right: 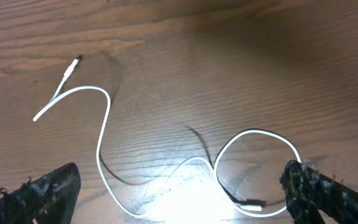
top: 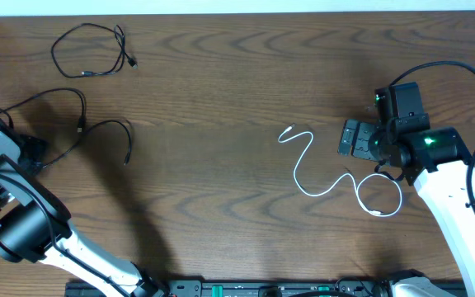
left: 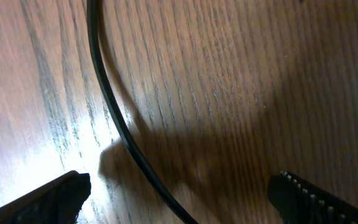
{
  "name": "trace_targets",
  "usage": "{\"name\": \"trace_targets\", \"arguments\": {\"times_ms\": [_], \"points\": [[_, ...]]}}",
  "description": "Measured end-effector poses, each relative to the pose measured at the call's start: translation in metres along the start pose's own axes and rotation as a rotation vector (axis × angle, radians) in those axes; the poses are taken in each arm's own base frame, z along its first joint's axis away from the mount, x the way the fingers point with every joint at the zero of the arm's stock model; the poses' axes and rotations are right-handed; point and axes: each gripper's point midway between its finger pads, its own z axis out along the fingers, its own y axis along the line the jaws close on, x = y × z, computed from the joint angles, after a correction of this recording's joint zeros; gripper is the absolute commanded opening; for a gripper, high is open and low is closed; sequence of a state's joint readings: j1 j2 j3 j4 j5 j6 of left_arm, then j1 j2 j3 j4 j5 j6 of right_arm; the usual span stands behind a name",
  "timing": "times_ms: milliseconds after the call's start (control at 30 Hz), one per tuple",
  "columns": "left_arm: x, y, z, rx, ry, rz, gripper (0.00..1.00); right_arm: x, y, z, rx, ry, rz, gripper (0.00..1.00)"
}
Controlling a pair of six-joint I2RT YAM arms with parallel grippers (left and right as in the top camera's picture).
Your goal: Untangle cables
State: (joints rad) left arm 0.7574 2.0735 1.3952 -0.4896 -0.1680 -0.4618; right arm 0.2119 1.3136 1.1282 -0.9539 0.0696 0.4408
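Note:
A long black cable (top: 105, 125) lies at the left of the table, its middle running to my left gripper (top: 33, 153). In the left wrist view this black cable (left: 114, 118) passes between the fingers of the left gripper (left: 179, 199), which is open and low over the wood. A second black cable (top: 93, 51) lies loosely coiled at the far left, apart from the first. The white cable (top: 336, 177) lies alone right of centre in a curve with a loop. My right gripper (top: 350, 139) is open above it. In the right wrist view the white cable (right: 104, 124) lies below the right gripper's (right: 179, 193) spread fingers.
The wooden table (top: 221, 99) fills the overhead view. The thick black cable of the right arm (top: 460, 70) arcs over the table's right side. The left arm's body (top: 23, 223) covers the near left corner.

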Motion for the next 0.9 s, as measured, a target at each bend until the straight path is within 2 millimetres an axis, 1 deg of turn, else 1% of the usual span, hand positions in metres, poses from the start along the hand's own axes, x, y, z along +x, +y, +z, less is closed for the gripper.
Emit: {"name": "trace_targets", "arguments": {"times_ms": [33,67,133,167,200,367,400,533,567,667,800,833,867,900], "points": [[0.001,0.000,0.001,-0.001,0.002,-0.008,0.97,0.000,0.000,0.000,0.000,0.001,0.000,0.99],[0.001,0.000,0.001,-0.001,0.003,-0.013,0.88,0.000,0.000,0.000,0.000,0.000,0.000,0.99],[0.002,0.000,0.005,-0.003,0.005,-0.032,0.66,0.000,0.000,0.000,0.000,0.001,0.000,0.99],[0.002,-0.001,0.006,0.000,0.005,-0.038,0.59,0.000,0.000,0.000,-0.002,0.002,0.000,0.99],[0.001,-0.002,0.007,0.003,0.000,-0.040,0.54,0.001,0.000,0.000,-0.001,0.003,0.000,0.99],[-0.008,-0.010,0.011,0.037,-0.036,-0.056,0.14,0.002,0.000,0.000,0.000,0.007,0.000,0.99],[-0.010,-0.013,0.011,0.052,-0.042,-0.057,0.12,0.002,0.000,0.000,-0.001,0.008,0.000,0.99],[-0.016,-0.027,0.010,0.124,-0.052,-0.076,0.09,0.002,0.001,0.000,-0.007,0.010,0.000,0.99],[-0.018,-0.031,0.009,0.140,-0.060,-0.079,0.07,0.003,0.001,0.000,-0.010,0.013,0.000,0.99],[-0.027,-0.039,0.008,0.182,-0.091,-0.087,0.08,0.004,0.004,0.000,-0.024,0.019,0.000,0.99],[-0.032,-0.055,0.001,0.264,-0.087,-0.082,0.08,0.004,0.005,0.000,-0.030,0.021,0.000,0.99],[-0.035,-0.060,-0.003,0.289,-0.087,-0.080,0.11,0.004,0.005,0.000,-0.031,0.022,0.000,0.99],[-0.041,-0.067,-0.008,0.317,-0.094,-0.077,0.28,0.004,0.005,0.000,-0.031,0.022,0.000,0.99],[-0.045,-0.069,-0.011,0.327,-0.100,-0.078,0.39,0.004,0.005,0.000,-0.032,0.021,0.000,0.99]]}}
